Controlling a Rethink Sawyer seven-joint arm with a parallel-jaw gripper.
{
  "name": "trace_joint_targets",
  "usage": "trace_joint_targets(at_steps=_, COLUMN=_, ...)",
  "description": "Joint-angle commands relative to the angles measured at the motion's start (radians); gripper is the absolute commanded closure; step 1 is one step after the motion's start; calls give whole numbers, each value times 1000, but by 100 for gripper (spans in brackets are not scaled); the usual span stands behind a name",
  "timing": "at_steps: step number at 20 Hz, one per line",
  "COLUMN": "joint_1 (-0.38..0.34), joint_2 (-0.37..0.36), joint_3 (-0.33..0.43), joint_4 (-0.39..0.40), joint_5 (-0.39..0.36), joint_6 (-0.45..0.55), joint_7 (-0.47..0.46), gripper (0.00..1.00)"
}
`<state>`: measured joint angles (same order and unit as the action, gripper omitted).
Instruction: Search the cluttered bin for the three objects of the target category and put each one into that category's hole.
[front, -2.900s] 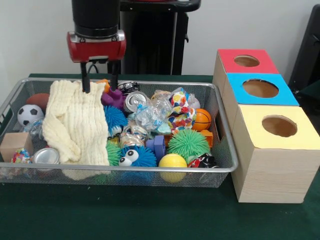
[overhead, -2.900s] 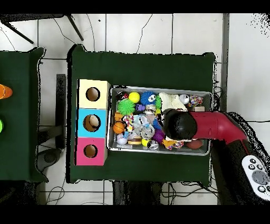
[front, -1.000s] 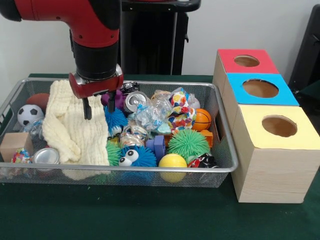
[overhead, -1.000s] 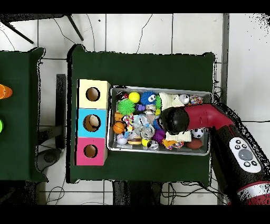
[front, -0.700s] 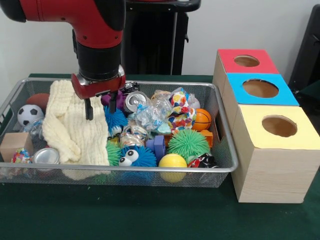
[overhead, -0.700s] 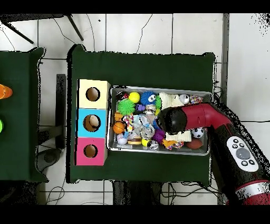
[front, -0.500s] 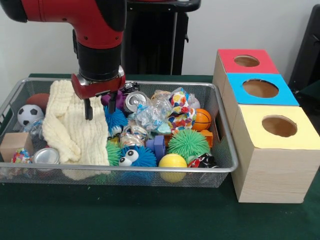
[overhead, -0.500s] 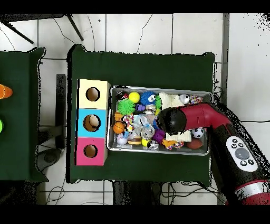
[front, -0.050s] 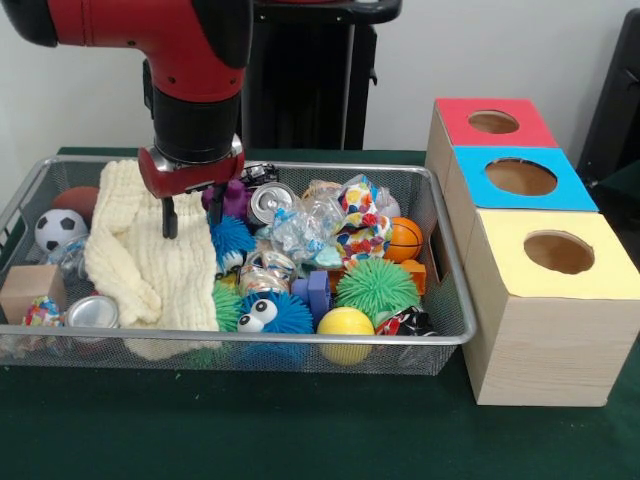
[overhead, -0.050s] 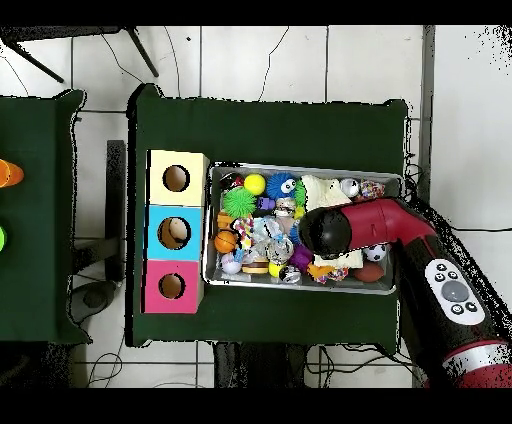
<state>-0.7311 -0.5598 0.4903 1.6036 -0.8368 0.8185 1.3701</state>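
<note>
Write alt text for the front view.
A red and black robot arm holds its gripper, jaws open, over a cream knitted cloth in a wire mesh bin crammed with balls, cans and spiky toys. Beside the bin stand red, blue and yellow topped boxes, each with a round hole.

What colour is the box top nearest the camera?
Yellow box top, clearest in the front view.

A robot lab: a green-clothed table (overhead, -0.050s: 270, 130) on a tiled floor (overhead, -0.050s: 300, 60), cables (overhead, -0.050s: 120, 370) trailing at its edges, a robot pedestal (front, -0.050s: 300, 75) behind.
</note>
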Motion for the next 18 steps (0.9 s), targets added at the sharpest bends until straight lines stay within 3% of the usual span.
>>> trace_joint_targets(at_steps=1, joint_1=7, joint_2=54, joint_3=-58, joint_4=-56, joint_5=-92, joint_6=43, joint_7=-132, gripper=0)
trace_joint_targets(at_steps=9, joint_1=4, joint_2=93, joint_3=-68, joint_4=-62, joint_5=-85, joint_6=-2, joint_7=-80, gripper=0)
trace_joint_targets(at_steps=12, joint_1=-15, joint_2=89, joint_3=-40, joint_4=-41, joint_5=-78, joint_6=-11, joint_7=-140, gripper=0)
trace_joint_targets(at_steps=14, joint_1=-17, joint_2=79, joint_3=-42, joint_4=-26, joint_5=-77, joint_6=-32, joint_7=-116, gripper=0)
trace_joint_targets(at_steps=16, joint_1=-14, joint_2=68, joint_3=-7, joint_4=-6, joint_5=-88, joint_6=-45, joint_7=-182, gripper=0)
trace_joint_targets(at_steps=18, joint_1=-22, joint_2=28, joint_3=19, joint_4=32, joint_5=-50, joint_6=-51, joint_7=-172, gripper=0)
